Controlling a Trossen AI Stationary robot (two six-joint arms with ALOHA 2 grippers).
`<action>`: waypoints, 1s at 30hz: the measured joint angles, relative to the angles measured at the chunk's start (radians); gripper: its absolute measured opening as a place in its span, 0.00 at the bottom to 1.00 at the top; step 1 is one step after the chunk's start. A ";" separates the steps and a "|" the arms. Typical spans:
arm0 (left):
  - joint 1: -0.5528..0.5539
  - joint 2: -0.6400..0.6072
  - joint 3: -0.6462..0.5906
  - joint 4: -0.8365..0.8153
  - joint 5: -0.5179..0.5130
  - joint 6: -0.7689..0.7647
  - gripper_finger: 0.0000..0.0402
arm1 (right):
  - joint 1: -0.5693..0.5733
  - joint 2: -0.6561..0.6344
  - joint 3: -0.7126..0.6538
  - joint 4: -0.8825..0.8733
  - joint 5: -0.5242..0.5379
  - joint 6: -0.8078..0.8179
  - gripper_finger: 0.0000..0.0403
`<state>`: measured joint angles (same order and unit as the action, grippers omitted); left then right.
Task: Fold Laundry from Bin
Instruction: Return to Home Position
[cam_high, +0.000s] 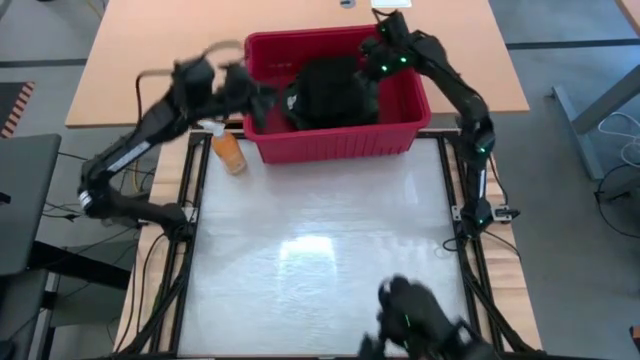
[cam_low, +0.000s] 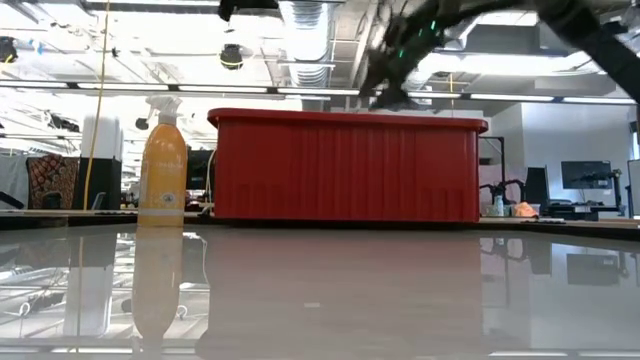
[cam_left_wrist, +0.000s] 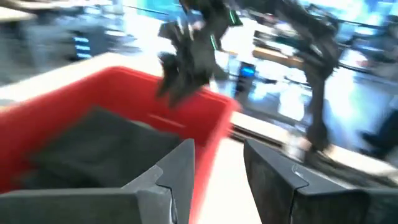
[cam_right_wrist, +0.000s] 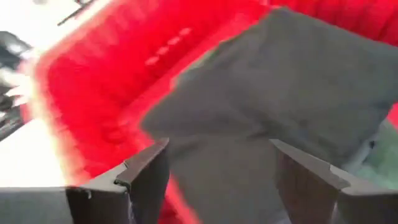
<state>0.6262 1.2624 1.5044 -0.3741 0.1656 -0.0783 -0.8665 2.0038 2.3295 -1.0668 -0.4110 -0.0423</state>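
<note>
The red bin (cam_high: 340, 142) stands at the table's far side, with the dark laundry (cam_high: 330, 90) piled inside it. My left gripper (cam_high: 262, 103) hovers open by the bin's left wall, well above the rim. In its wrist view its fingers (cam_left_wrist: 177, 177) frame the bin's corner (cam_left_wrist: 214, 134) and the laundry (cam_left_wrist: 93, 146) lies beyond. My right gripper (cam_high: 372, 50) is open above the bin's far right corner and slants down over the grey cloth (cam_right_wrist: 280, 99). Neither gripper holds anything.
An orange spray bottle (cam_high: 228, 150) stands on the table just left of the bin's near left corner, below my left arm. A dark blurred shape shows at the table's near edge. The glossy table top (cam_high: 320, 250) lies in front of the bin.
</note>
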 joint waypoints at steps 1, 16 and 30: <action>-0.016 -0.036 -0.069 0.035 0.026 -0.001 0.31 | 0.027 -0.033 0.000 -0.030 0.001 -0.001 0.72; -0.192 -0.413 -0.640 0.345 0.118 -0.224 0.31 | 0.728 -0.416 -0.274 -0.160 0.639 0.228 0.72; -0.418 -0.585 -0.910 0.468 -0.149 -0.249 0.31 | 0.977 -1.114 -1.535 0.839 0.671 0.439 0.70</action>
<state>0.2078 0.6775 0.5944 0.0938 0.0171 -0.3268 0.1100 0.8893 0.7945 -0.2281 0.2604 0.3969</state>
